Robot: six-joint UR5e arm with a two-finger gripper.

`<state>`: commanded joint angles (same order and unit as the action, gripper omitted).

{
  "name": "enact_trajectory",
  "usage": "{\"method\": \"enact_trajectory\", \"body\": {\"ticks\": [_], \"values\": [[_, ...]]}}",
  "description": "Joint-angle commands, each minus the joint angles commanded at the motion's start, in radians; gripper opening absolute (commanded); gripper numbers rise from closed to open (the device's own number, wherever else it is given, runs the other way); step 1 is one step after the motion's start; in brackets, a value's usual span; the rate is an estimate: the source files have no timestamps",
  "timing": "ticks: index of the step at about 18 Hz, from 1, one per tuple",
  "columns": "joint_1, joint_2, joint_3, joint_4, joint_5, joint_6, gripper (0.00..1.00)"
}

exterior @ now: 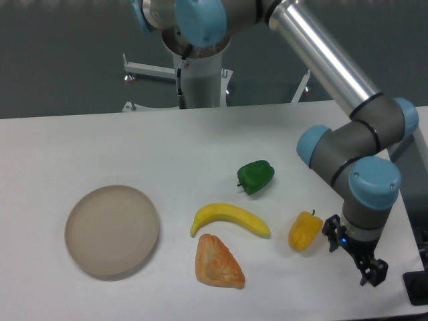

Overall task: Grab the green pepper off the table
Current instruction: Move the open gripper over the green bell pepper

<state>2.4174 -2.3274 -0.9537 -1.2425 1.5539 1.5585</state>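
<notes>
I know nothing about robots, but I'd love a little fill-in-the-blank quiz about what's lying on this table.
1. The green pepper lies on the white table, just behind the yellow ____.
2. The round beige plate holds ____.
3. The gripper hangs at the table's right end, nearest to the ____ pepper.
4. The orange pastry lies directly in front of the ____.

Missing words: banana; nothing; yellow-orange; banana

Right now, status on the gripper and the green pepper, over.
Gripper low at table's right edge, holding nothing, jaws wide open. Green pepper untouched on table. Yellow-orange pepper sits between gripper and target.
</notes>
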Motion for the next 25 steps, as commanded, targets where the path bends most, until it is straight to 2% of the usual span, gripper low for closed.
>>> {"method": "enact_trajectory", "body": {"ticks": [3, 6, 11, 17, 19, 23, 25], "values": [[0.034, 0.091, -0.110, -0.046, -0.003, 0.026, 1.00], [0.040, 0.158, -0.192, -0.101, 0.000, 0.080, 1.00], [0.038, 0.265, -0.384, -0.098, -0.003, 0.083, 1.00], [0.020, 0.327, -0.531, -0.092, -0.005, 0.061, 1.00], [0.020, 0.338, -0.566, -0.071, -0.005, 0.063, 1.00], [0.019, 0.353, -0.600, -0.057, -0.038, 0.046, 1.00], [0.002, 0.359, -0.619, -0.046, -0.048, -0.023, 1.00]]}}
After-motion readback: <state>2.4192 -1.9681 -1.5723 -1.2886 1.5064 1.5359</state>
